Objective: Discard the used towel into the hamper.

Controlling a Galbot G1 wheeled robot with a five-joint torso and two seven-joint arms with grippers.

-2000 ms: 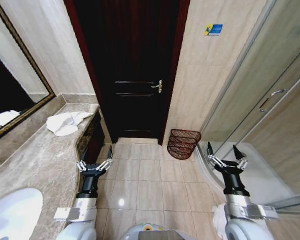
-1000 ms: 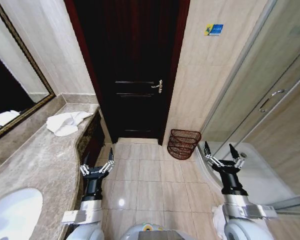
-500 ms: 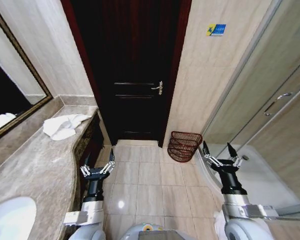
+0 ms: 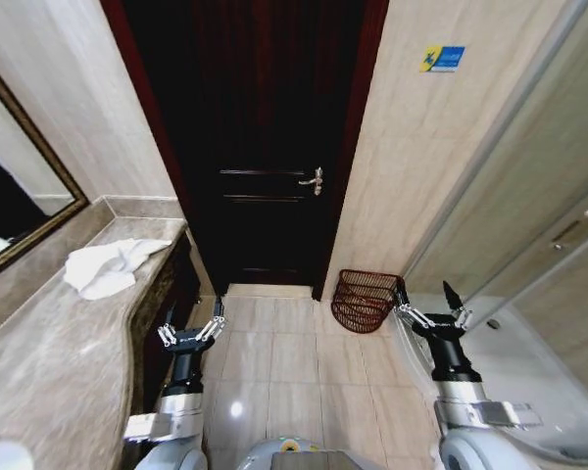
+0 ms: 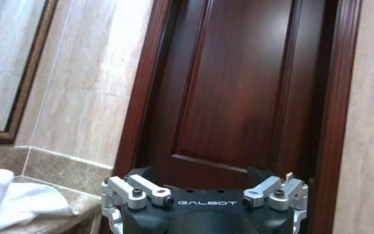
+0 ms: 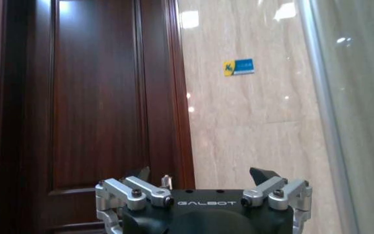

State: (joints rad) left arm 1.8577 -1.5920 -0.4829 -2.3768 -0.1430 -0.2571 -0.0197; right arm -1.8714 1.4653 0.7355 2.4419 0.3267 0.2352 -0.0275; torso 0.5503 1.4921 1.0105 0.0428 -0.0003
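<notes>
Towel (image 4: 103, 267) lies on counter (image 4: 49, 362) at left; hamper (image 4: 363, 300) centre-right; left gripper (image 4: 190, 332) and right gripper (image 4: 426, 311) spread wide, empty.

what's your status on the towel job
Left gripper open, empty, low by the counter. Right gripper open, empty, beside the hamper. Towel on counter, untouched. Floor to the hamper looks clear.
</notes>
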